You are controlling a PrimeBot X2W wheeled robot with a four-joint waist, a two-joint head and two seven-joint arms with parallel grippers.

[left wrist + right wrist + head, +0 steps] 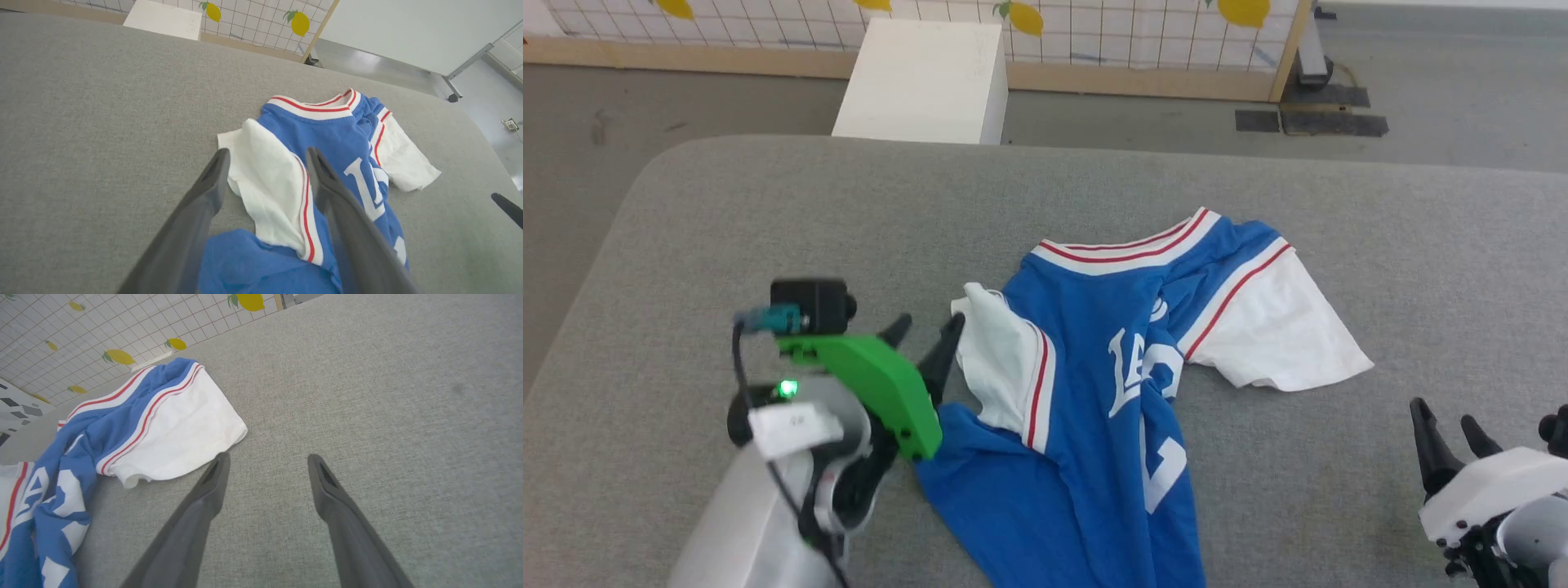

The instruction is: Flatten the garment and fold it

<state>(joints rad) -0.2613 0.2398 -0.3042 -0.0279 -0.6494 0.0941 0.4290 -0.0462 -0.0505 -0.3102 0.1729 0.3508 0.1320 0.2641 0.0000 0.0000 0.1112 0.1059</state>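
Note:
The garment (1094,384) is a bright blue shirt with white lettering, white sleeves and red-striped trim, lying crumpled on the grey padded table (768,212). Its collar points away from me and its right sleeve (1274,327) lies spread flat. My left gripper (925,327) is open at the garment's left side; in the left wrist view the folded white left sleeve (269,192) lies between the spread fingers (212,179), not gripped. My right gripper (1450,420) stands open at the lower right, over bare table, a little short of the right sleeve (179,433).
A white box (923,77) stands on the floor beyond the table's far edge, in front of a tiled partition with lemon prints (1094,33). Bare grey table surface stretches to the left and right of the garment.

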